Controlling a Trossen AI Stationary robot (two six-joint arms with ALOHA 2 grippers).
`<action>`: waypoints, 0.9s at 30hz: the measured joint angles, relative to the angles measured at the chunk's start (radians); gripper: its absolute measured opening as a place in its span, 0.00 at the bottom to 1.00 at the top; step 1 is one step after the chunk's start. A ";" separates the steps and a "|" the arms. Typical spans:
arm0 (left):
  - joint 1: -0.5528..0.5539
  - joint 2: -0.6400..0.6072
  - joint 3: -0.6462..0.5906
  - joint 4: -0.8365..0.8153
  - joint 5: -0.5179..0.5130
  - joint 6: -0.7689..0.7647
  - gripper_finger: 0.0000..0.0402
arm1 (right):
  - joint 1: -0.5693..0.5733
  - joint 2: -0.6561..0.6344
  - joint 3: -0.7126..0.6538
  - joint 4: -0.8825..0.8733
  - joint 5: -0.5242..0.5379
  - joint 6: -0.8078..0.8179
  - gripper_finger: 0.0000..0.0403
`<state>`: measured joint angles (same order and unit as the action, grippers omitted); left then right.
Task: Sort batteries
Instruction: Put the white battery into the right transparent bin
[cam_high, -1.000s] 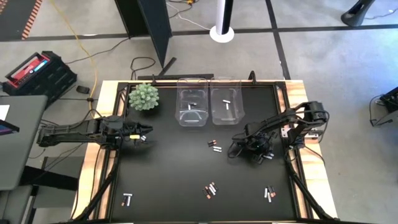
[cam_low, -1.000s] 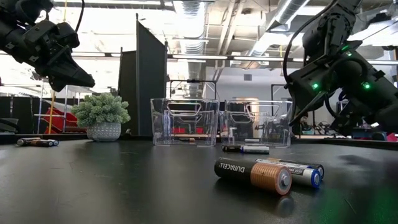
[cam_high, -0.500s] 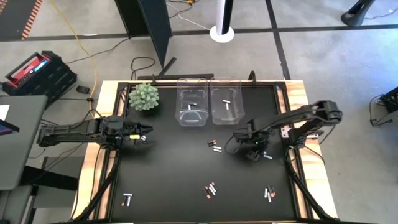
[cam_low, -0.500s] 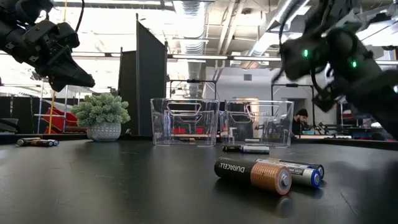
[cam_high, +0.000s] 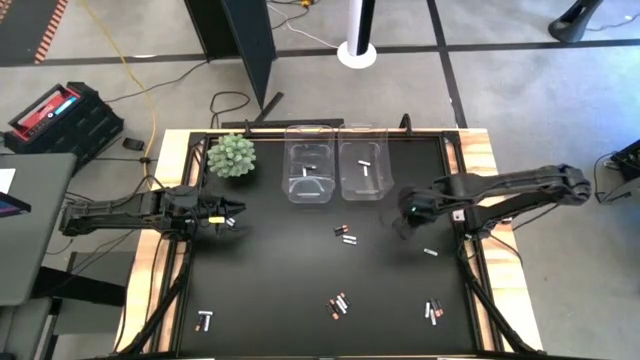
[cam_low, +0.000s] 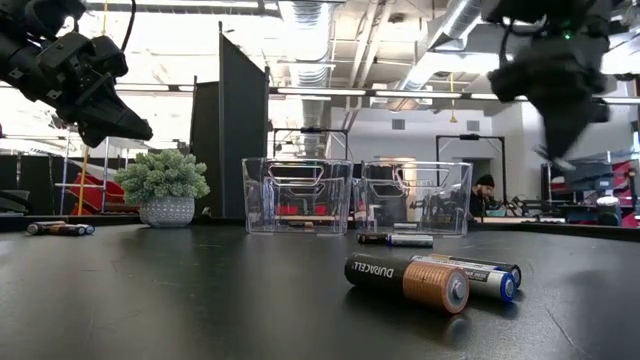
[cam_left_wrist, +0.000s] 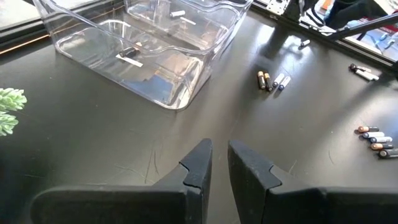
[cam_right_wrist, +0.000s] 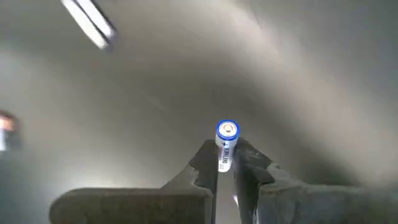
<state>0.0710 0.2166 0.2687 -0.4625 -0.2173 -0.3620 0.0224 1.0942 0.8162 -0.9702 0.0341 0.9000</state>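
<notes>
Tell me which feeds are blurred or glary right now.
Right wrist view: background smeared, only the battery in the right claw is sharp. Low view: the right arm is blurred, bright ceiling lights behind it; the near batteries are crisp. Left wrist view: sharp, with reflections on the bins. High view: clear.

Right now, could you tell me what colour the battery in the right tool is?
White with a blue end, battery; clearest in the right wrist view.
</notes>
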 joint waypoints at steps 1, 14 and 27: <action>0.000 0.000 0.000 0.000 0.000 0.000 0.12 | -0.010 -0.021 0.000 0.039 0.014 -0.008 0.12; 0.000 0.000 0.000 0.001 0.000 0.000 0.12 | -0.265 -0.081 0.004 0.657 0.069 -0.328 0.12; 0.000 0.000 0.000 0.000 0.000 0.000 0.12 | -0.537 0.317 0.455 0.317 -0.067 -0.677 0.12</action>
<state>0.0710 0.2167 0.2687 -0.4622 -0.2174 -0.3622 -0.5142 1.4113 1.2710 -0.6529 -0.0331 0.2227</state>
